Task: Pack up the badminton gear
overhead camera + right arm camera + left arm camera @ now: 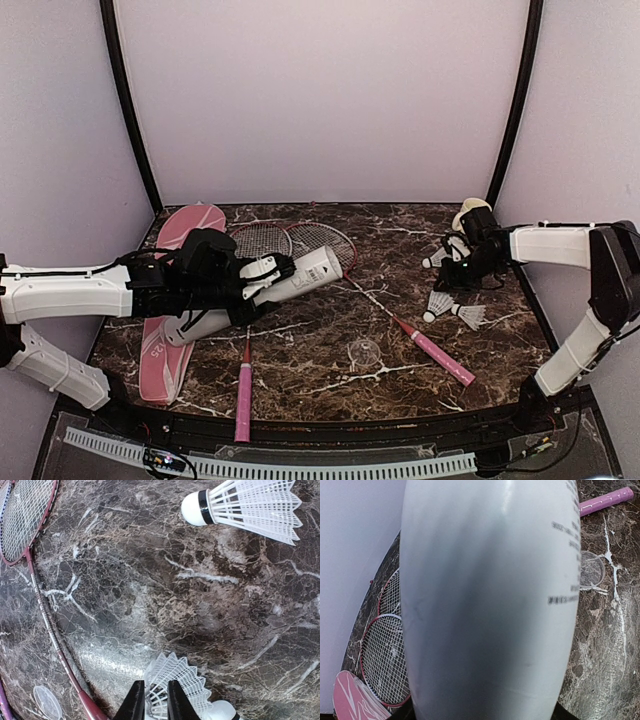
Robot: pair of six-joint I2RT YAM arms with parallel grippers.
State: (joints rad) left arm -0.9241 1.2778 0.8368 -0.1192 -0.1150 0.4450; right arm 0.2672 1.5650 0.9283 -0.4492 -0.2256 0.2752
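Your left gripper [252,282] clasps the white tube [310,272] above the table [330,350], left side: stiff, light, slippery. At right, your right gripper [156,702] pinches a shuttlecock [181,677] by crushable feathers; favour the cork.

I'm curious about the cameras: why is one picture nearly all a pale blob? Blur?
Left wrist view: the white tube, too near the lens, fills the frame, soft and bulging. Top view: sharp, evenly lit. Right wrist view: glare on the table.

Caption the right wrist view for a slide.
Right gripper pinches one shuttlecock by its feathers on the marble table; another shuttlecock lies beyond.
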